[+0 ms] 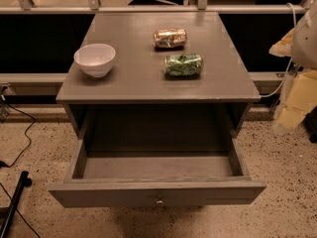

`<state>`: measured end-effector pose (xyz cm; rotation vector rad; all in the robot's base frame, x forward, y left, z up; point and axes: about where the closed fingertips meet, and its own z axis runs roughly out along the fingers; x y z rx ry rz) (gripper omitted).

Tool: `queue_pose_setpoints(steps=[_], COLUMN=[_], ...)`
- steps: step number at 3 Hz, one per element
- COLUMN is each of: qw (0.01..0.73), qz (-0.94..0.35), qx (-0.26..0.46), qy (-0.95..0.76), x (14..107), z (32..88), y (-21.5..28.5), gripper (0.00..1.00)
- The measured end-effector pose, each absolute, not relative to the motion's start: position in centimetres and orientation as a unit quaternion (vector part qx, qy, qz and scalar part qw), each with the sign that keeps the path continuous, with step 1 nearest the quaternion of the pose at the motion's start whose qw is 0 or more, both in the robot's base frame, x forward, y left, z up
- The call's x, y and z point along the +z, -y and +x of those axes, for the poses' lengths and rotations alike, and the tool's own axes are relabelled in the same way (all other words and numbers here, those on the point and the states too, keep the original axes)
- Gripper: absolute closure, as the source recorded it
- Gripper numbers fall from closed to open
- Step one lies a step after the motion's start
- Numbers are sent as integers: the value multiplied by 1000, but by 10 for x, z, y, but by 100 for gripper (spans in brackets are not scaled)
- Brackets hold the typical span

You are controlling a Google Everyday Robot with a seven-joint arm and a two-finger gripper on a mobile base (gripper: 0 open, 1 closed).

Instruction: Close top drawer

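While the gripper is at the right edge of the frame and open, the top drawer [157,170], open at lower centre, is judged rigid and best pushed on its front near the knob [159,201].

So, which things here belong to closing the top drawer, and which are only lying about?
For the job: top drawer, pulled open; end effector, in view at the right edge.
Lying about: white bowl, gold can, green can, all on the cabinet top.
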<state>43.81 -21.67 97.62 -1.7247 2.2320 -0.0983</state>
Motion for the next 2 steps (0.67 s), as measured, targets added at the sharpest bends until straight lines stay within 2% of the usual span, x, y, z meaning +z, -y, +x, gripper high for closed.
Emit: queue_pose_setpoints(steps=[2], qw=[169], qz=[-610], qx=[-20], qy=[-774], x=[955], z=[437], y=[205], gripper=[0])
